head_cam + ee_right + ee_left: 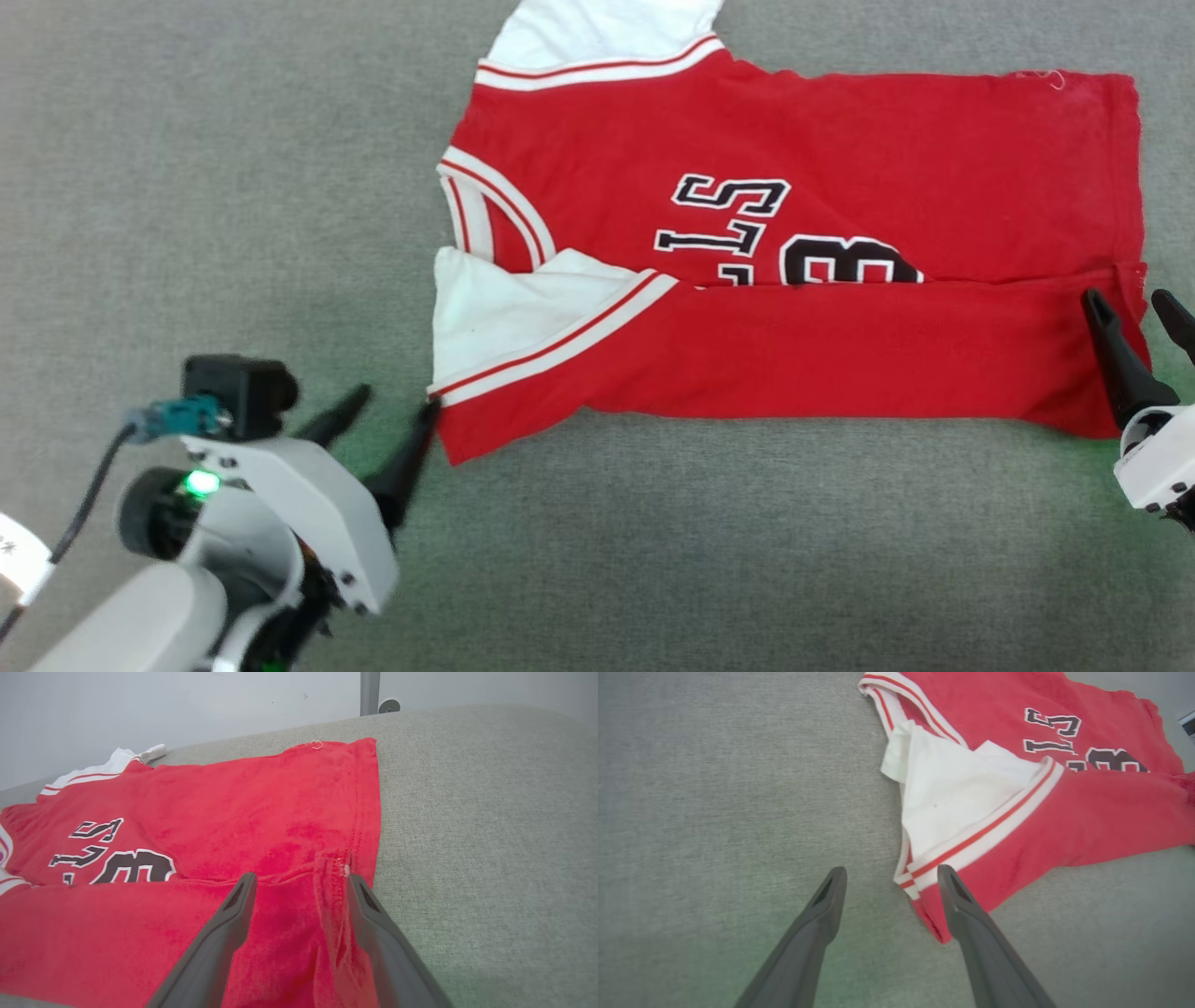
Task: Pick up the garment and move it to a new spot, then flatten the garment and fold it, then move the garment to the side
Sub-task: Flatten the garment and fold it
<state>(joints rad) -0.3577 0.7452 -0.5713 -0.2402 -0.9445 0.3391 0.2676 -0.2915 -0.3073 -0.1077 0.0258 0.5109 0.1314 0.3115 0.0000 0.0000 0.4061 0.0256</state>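
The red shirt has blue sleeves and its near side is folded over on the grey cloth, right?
Not quite. The sleeves are white, not blue; the head view shows it. The red shirt does lie with its near side folded over on the grey cloth.

Garment (pixel 840 149): the far white sleeve (pixel 607 23) is cut off by the top edge of the head view. The near strip, folded over the chest, covers the lower part of the black lettering (pixel 733 193), so the full print cannot be read.

Left claw (pixel 400 396): blurred in the head view. The finger nearest the garment does not touch its near left corner.

Right claw (pixel 1127 297): cut by the right edge, with the outer finger mostly out of frame.

White tag (pixel 14 551): cut by the left edge, and its print is too small to read.

Object (pixel 1188 723): cut by the right edge of the left wrist view and not identifiable.
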